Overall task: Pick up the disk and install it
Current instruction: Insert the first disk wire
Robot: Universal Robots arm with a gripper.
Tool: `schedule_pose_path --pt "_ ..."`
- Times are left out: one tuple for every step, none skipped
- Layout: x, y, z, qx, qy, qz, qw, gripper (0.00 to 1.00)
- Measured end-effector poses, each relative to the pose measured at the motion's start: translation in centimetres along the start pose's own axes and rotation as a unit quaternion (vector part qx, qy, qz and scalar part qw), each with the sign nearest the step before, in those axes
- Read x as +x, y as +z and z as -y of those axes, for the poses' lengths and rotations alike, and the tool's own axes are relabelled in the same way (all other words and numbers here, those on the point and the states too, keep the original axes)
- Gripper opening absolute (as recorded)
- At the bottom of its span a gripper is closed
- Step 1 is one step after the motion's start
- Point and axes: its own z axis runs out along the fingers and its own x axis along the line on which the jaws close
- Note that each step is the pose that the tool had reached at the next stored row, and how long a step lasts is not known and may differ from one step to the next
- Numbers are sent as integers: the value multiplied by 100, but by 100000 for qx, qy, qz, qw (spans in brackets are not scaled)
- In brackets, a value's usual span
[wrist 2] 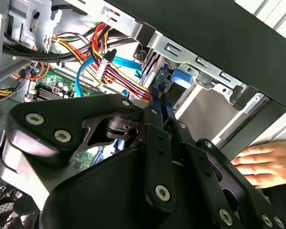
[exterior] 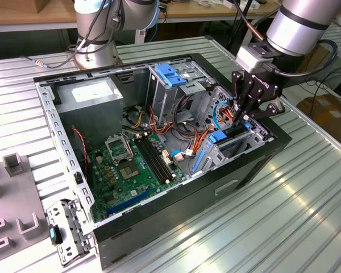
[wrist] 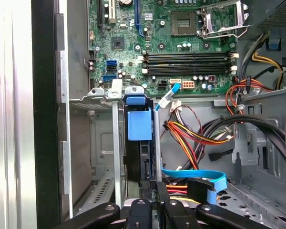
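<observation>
In the exterior view the gripper [exterior: 242, 120] reaches down into the open computer case [exterior: 256, 165] at right of frame, its fingers closed on the disk [exterior: 234, 132], which sits edge-on in the drive bay; the first wrist view shows the disk [wrist: 145, 160] from above, a dark slot with blue rail [wrist: 139, 124], beside the motherboard [wrist: 167, 43]; coloured cables [wrist: 200, 136] crowd nearby; the second wrist view adds a person's hand [wrist 2: 267, 164] at lower right; the disk's label is hidden.

Disk [wrist: 142, 143] w/ blue rails stands on edge, slotted in drive bay.
</observation>
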Motion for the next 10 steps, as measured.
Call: schedule_pose_path --pt "8 0 0 0 37 1 100000 16" --pt "11 2 0 0 52 14 100000 16" --pt "11 3 1 -1 59 8 100000 16" --pt "12 4 1 0 64 4 100000 16" --pt "12 7 1 -1 66 11 100000 16" --pt "12 7 1 -1 69 8 100000 16" --pt "12 9 1 0 73 7 100000 16" --pt "12 12 1 -1 74 7 100000 16" --pt "12 15 1 -1 74 7 100000 16" --pt "12 17 1 -2 76 5 100000 16"
